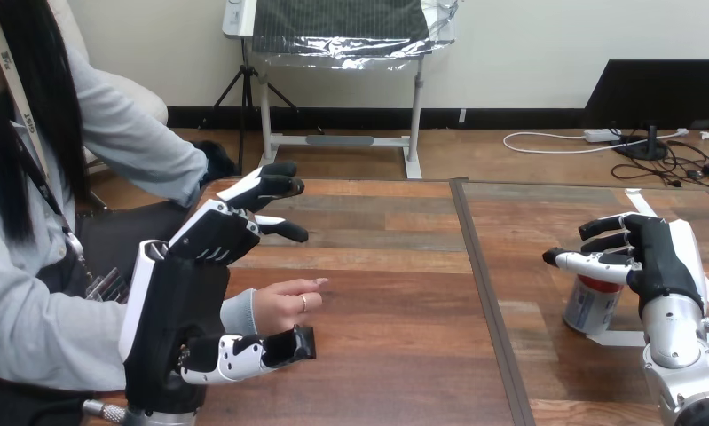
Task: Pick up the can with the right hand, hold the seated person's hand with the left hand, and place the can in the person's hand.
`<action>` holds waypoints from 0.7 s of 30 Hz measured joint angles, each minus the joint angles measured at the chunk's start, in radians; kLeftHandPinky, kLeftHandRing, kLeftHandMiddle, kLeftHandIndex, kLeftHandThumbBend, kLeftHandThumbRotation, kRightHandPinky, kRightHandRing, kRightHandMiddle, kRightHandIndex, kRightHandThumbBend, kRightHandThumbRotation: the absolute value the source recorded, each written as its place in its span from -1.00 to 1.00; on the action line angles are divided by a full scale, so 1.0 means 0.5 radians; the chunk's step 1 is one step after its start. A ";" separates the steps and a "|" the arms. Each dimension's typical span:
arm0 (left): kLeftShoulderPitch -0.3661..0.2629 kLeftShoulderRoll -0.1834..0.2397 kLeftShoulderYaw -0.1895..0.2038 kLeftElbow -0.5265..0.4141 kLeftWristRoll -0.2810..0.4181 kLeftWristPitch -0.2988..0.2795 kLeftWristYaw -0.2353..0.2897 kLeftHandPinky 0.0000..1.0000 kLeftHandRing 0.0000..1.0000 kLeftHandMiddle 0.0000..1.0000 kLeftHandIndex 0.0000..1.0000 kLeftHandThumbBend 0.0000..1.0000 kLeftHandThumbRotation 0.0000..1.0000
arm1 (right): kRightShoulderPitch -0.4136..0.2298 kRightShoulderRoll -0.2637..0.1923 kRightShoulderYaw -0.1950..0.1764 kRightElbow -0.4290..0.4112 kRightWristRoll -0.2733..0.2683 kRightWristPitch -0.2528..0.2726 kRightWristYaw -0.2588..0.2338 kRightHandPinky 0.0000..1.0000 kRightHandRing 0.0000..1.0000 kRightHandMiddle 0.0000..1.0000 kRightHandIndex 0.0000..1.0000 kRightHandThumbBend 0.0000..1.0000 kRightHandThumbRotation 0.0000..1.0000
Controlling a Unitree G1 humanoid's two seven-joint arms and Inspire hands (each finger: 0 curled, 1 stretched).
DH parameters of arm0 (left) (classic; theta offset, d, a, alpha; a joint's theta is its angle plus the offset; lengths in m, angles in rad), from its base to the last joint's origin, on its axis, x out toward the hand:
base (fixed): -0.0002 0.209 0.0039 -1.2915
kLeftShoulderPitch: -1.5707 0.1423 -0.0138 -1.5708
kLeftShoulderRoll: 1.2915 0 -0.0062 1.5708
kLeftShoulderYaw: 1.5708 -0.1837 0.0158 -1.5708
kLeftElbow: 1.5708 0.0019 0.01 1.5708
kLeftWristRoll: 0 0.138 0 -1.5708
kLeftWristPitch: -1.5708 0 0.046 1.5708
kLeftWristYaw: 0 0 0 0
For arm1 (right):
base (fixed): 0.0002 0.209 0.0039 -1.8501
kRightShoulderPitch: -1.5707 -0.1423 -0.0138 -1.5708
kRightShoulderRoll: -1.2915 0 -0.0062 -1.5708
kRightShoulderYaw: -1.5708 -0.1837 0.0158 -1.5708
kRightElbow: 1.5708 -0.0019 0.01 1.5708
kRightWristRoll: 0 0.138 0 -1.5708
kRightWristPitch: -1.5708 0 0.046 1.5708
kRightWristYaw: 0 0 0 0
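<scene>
Standing upright: silvery can (pixel 588 309), perhaps red-rimmed

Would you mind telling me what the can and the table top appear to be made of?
The can looks like metal, judging by its pale, slightly glossy wall with print and a red band on top, though a plastic sleeve is possible. The table looks like wood or wood-look laminate: brown planks with visible grain and a matte finish.

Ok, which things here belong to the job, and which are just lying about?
Job:
can
right hand, beside the can
left hand
person's hand, resting on the table

Lying about:
white tape stuck to the table by the can
</scene>
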 measured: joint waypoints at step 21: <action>0.000 0.001 0.000 0.000 0.005 0.003 -0.002 0.20 0.65 0.69 0.49 1.00 -0.11 | 0.000 -0.001 -0.003 0.000 0.013 -0.001 0.155 0.34 0.53 0.55 0.61 1.00 -0.69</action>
